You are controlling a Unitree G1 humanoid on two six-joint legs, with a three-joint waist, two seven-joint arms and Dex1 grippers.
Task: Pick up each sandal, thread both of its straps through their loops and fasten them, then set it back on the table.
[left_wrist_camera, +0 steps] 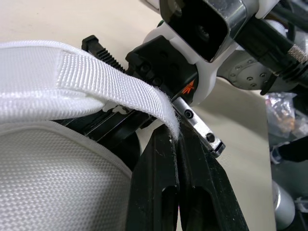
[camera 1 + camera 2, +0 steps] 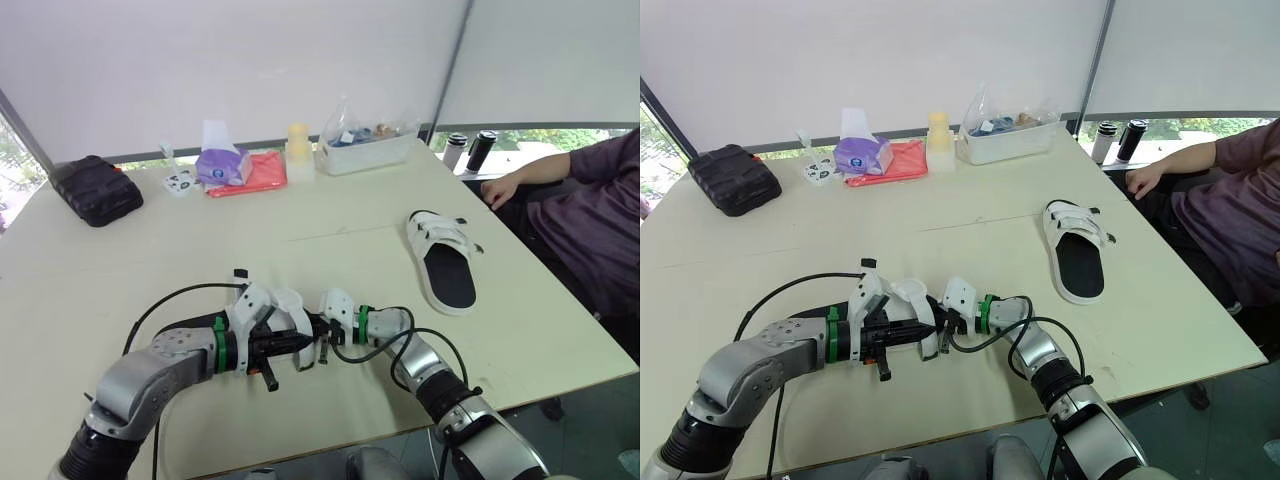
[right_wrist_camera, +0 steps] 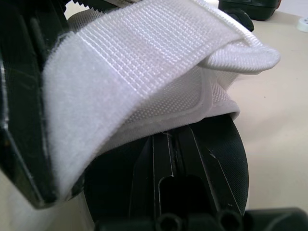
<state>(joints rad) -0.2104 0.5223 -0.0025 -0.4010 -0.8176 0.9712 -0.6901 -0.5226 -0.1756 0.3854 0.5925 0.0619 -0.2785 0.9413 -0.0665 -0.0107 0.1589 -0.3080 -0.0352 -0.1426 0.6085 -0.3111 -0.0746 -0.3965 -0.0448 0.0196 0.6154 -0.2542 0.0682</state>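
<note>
left tool [image 1: 177, 139] clenched on white woven strap [image 1: 110, 82] tip, right tool [image 3: 175, 139] at its 3 o'clock clamping white black-soled sandal [image 3: 183, 91], pale bench [image 2: 300, 220] 6 o'clock edge; strap runs 9-to-3.

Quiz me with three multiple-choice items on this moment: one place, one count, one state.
1. Where is the free sandal?
A. On the table at the robot's right, near a person's hand.
B. At the table's far left corner.
C. Hanging off the table's near edge.
2. How many sandals are in view?
A. One.
B. Two.
C. Three.
3. The left gripper has its fingers:
A. wide open.
B. shut on a white strap.
C. shut on nothing.

1 A: it lies flat just short of the hand.
2 B: the free sandal plus the held sandal between the arms.
3 B: the fingers pinch the strap's end.
</note>
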